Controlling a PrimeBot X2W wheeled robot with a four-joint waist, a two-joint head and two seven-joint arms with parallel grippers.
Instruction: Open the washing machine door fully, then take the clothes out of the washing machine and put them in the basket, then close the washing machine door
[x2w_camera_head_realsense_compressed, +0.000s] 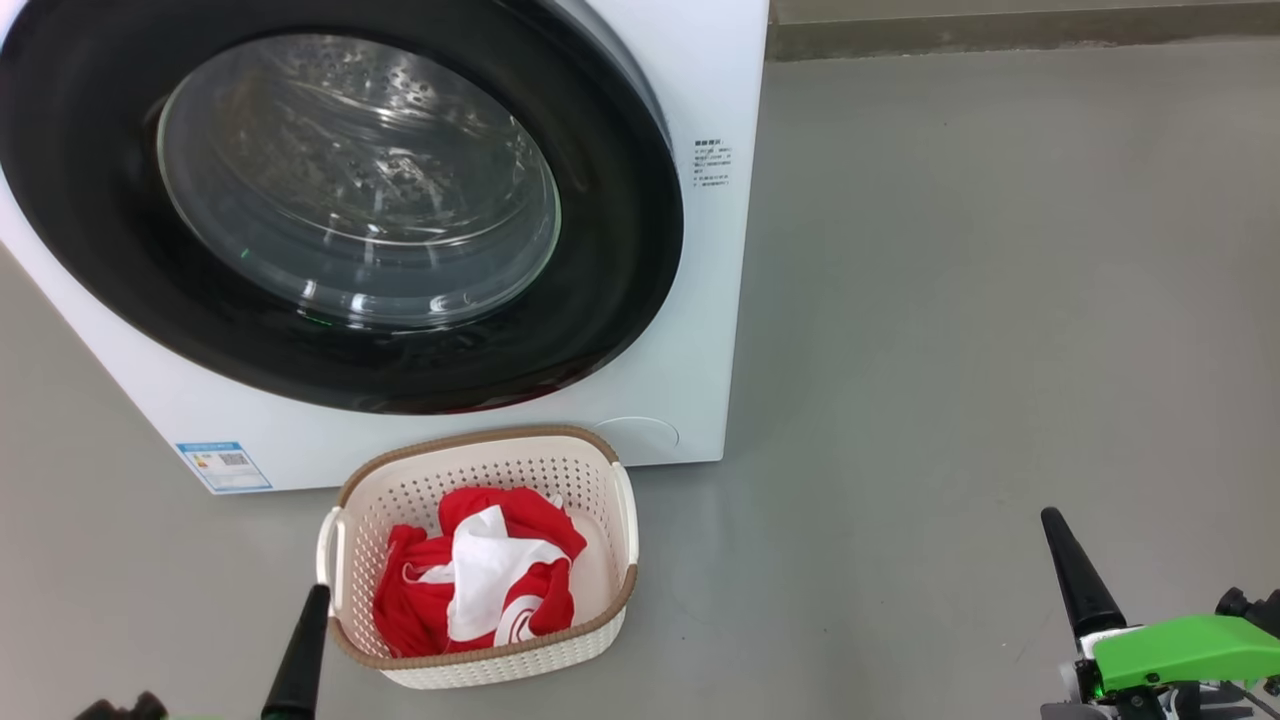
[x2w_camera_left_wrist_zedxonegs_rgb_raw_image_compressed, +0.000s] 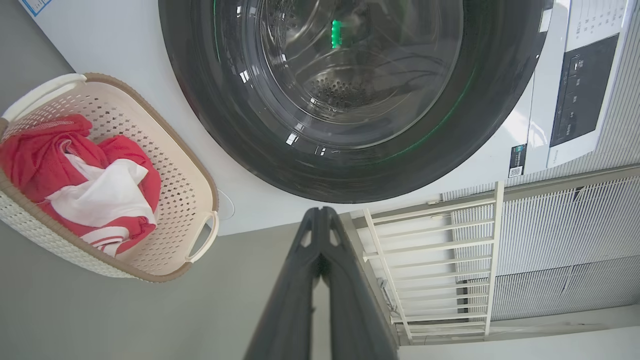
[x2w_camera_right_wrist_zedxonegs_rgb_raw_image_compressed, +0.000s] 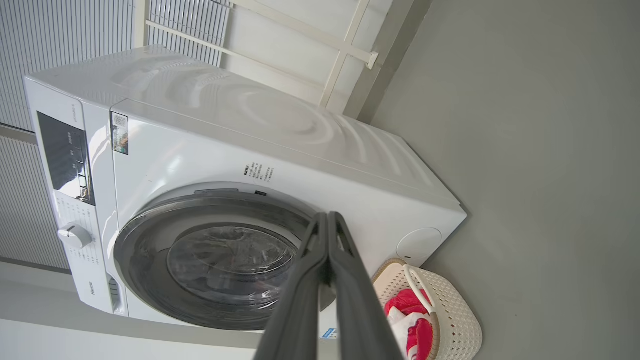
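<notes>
The white washing machine (x2w_camera_head_realsense_compressed: 720, 330) stands at the upper left, and its round black-rimmed washing machine door (x2w_camera_head_realsense_compressed: 620, 250) lies flush against the front. Behind the glass I see bare steel drum. The cream basket (x2w_camera_head_realsense_compressed: 480, 455) sits on the floor right in front of the machine, with the red and white clothes (x2w_camera_head_realsense_compressed: 480, 580) bunched inside. My left gripper (x2w_camera_head_realsense_compressed: 312, 602) is shut and empty, just left of the basket. My right gripper (x2w_camera_head_realsense_compressed: 1055, 525) is shut and empty, far right over bare floor. The left wrist view shows the door (x2w_camera_left_wrist_zedxonegs_rgb_raw_image_compressed: 480, 120), basket (x2w_camera_left_wrist_zedxonegs_rgb_raw_image_compressed: 200, 175) and clothes (x2w_camera_left_wrist_zedxonegs_rgb_raw_image_compressed: 45, 155).
Grey floor (x2w_camera_head_realsense_compressed: 950, 300) spreads to the right of the machine. A white slatted rack (x2w_camera_left_wrist_zedxonegs_rgb_raw_image_compressed: 440, 250) and a ribbed wall (x2w_camera_left_wrist_zedxonegs_rgb_raw_image_compressed: 575, 225) stand beside the machine. The control panel (x2w_camera_right_wrist_zedxonegs_rgb_raw_image_compressed: 65, 155) and knob (x2w_camera_right_wrist_zedxonegs_rgb_raw_image_compressed: 74, 235) are on the machine's front top.
</notes>
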